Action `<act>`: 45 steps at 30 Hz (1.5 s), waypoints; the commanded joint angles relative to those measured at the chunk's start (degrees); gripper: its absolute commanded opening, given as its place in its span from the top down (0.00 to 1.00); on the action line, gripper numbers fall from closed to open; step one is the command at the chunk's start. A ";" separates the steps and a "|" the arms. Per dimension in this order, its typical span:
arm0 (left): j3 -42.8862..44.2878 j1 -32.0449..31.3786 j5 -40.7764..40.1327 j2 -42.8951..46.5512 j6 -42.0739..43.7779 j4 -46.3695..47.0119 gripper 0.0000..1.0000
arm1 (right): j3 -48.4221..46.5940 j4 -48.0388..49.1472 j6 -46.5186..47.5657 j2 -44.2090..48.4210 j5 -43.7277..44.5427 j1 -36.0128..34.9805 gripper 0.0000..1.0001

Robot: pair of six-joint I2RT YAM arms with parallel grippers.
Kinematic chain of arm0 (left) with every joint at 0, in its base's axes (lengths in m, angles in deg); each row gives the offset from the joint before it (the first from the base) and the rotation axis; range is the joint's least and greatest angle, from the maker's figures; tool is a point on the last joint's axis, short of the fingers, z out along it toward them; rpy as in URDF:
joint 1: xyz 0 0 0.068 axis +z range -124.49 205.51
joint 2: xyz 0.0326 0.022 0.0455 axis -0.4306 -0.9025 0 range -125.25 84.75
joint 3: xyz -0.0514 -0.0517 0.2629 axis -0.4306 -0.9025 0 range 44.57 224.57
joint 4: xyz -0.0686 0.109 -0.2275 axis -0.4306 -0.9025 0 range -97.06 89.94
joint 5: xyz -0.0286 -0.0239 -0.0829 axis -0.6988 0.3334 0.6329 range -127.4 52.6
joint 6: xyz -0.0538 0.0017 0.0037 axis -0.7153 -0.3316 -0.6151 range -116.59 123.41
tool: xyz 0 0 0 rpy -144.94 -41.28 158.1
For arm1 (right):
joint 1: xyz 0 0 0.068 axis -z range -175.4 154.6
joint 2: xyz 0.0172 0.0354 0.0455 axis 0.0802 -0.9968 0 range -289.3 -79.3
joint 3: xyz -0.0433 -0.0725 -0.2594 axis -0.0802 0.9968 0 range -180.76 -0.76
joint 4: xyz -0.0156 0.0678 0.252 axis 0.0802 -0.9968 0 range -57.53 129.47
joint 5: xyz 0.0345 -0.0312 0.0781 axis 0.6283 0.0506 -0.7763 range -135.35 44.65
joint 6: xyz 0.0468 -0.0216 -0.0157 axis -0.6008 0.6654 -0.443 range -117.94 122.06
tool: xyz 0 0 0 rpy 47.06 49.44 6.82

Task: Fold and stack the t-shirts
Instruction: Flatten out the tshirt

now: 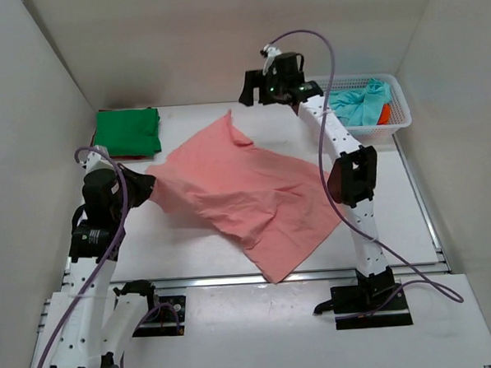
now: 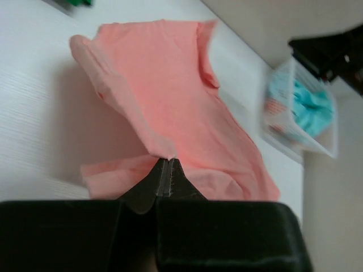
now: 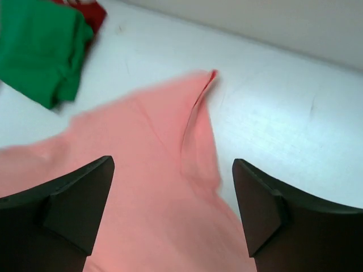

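Table (image 1: 191, 244), white and walled on three sides, takes up most of the top view. The salmon pink t-shirt (image 1: 246, 192) sprawls across its middle, loosely spread and skewed. One corner points toward the lower centre of the frame and another rises in a small peak toward the upper centre. At the upper right sits the white mesh basket (image 1: 402, 114), with a crumpled teal t-shirt (image 1: 361, 104) and a bit of orange-red t-shirt (image 1: 386, 112) inside. At the upper left lies a folded green t-shirt (image 1: 127, 131), with a red t-shirt (image 3: 93, 14) showing beneath its edge.

The left gripper (image 2: 164, 167) is pinched tight on a bunched fold at the pink shirt's left edge, holding it well off the table. The right gripper (image 3: 173, 164) hangs over the shirt's far peak with its fingers spread wide and nothing between them.

This looks like the flattening stage before the first fold, as the cloth is not yet square or smooth. Next, the right gripper probably needs to drop onto the shirt's near part at the lower right and close on it. Both arms could then pull the shirt taut and lay it flat without dragging it into the green stack.
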 commanded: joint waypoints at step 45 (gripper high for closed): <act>-16.01 1.28 0.76 0.45 1.02 2.06 1.00 | 102.12 0.30 -7.72 60.96 12.47 -23.56 0.84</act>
